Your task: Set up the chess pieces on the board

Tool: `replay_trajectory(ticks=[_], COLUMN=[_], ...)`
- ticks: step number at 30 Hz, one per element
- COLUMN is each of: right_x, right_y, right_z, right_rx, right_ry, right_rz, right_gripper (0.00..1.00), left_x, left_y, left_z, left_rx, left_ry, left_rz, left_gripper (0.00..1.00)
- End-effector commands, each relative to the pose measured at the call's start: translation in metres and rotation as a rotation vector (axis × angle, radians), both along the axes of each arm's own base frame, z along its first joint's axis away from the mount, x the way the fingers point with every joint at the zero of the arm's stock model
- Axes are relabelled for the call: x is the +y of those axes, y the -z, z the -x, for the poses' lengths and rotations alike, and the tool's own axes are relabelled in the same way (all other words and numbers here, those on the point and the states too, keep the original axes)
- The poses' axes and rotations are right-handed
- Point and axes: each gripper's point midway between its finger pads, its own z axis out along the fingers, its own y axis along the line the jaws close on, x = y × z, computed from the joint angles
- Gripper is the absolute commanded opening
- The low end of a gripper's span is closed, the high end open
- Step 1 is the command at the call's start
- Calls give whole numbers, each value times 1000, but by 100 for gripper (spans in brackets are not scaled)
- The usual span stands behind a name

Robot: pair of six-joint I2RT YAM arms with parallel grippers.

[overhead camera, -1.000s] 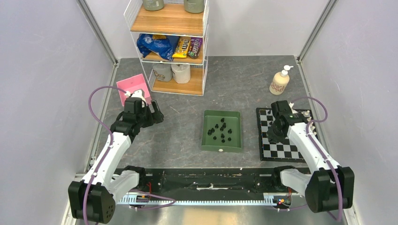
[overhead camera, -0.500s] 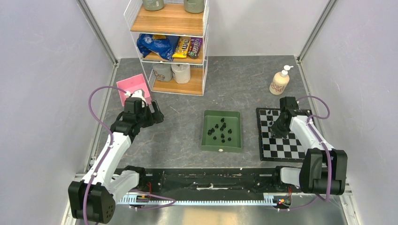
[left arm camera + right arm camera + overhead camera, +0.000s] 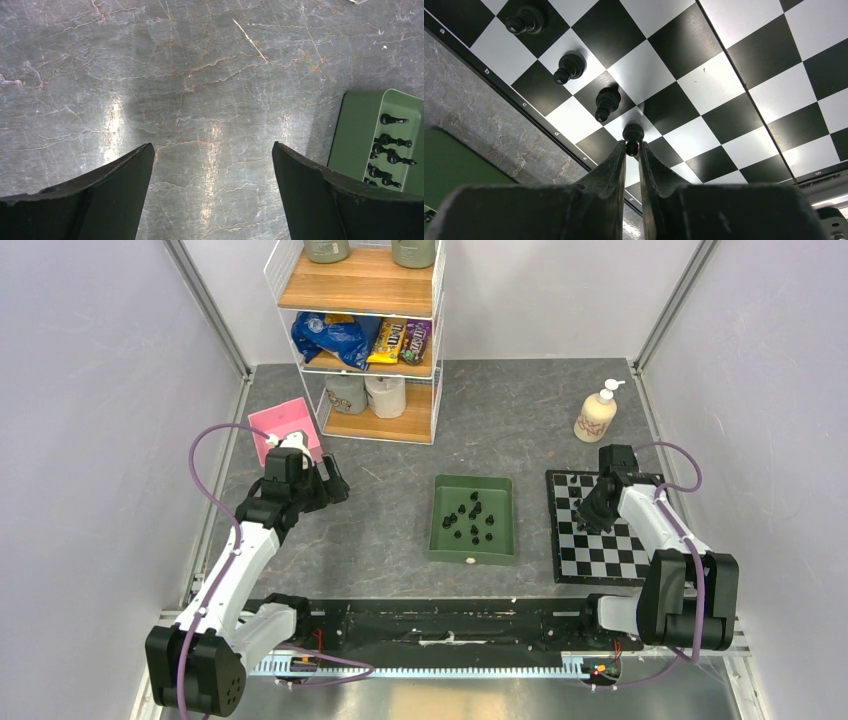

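On the flat black-and-white checkered chessboard (image 3: 724, 75), the right gripper (image 3: 631, 150) has its jaws nearly closed around the head of a small black pawn (image 3: 633, 134) standing in a row with three other black pawns (image 3: 569, 67). Whether the pads pinch it I cannot tell. The left gripper (image 3: 212, 155) hangs wide open and empty over the grey marbled table (image 3: 200, 75), beside the green rectangular tray (image 3: 357, 130) of black pieces (image 3: 390, 145).

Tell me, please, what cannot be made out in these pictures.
Right wrist view: whether the fingers grip the black pawn between their tips; the gap is too tight to tell.
Top view: the right arm covers part of the board.
Left wrist view: the frame edge cuts off the green tray.
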Motion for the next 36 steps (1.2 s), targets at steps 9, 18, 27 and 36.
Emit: replay_trajectory(ticks=[9, 18, 27, 36], right_x=[0, 5, 38, 150], right_y=[-20, -42, -113, -131], right_z=[-2, -5, -20, -52], right_rx=[-45, -81, -264, -298], right_ry=[-25, -49, -170, -488], right_rz=[-1, -20, -96, -125], right_gripper=[26, 33, 49, 47], left_x=[-4, -5, -5, -5], left_y=[-18, -18, -19, -19], left_z=[-9, -9, -9, -9], left_rx=[-47, -46, -50, -51], left_ry=[8, 10, 11, 11], left_rz=[21, 26, 26, 26], left_gripper=[95, 95, 95, 95])
